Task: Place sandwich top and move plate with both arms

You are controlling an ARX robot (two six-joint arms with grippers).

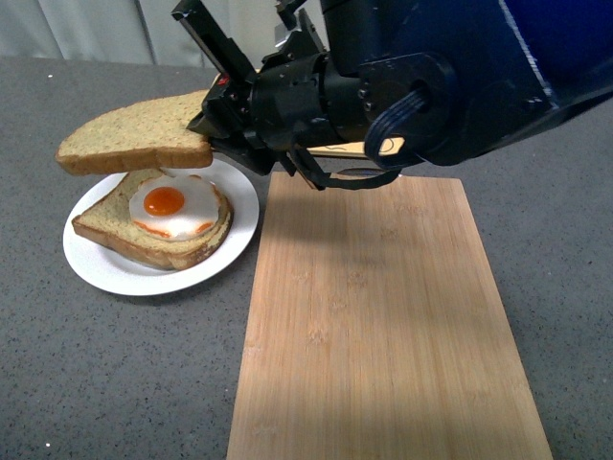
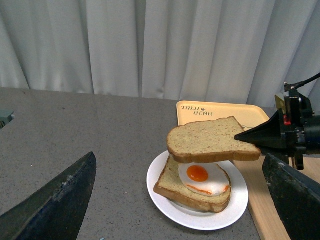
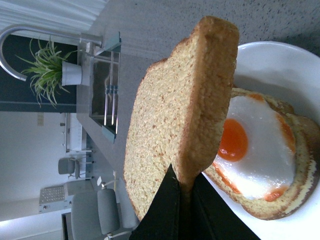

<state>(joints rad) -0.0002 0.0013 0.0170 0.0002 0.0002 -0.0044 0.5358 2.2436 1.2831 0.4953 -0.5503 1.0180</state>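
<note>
The sandwich top, a tan speckled slice with brown crust, hangs level a little above the egg-topped slice on the white plate. My right gripper is shut on the top slice's right edge, its black fingers pinching the crust. In the left wrist view my left gripper is open, with its dark fingers wide apart at the frame's lower corners, short of the plate and touching nothing.
A bamboo cutting board lies right of the plate on the grey counter. A yellow bear tray sits behind the plate near white curtains. The big blue right arm shell fills the upper right of the front view.
</note>
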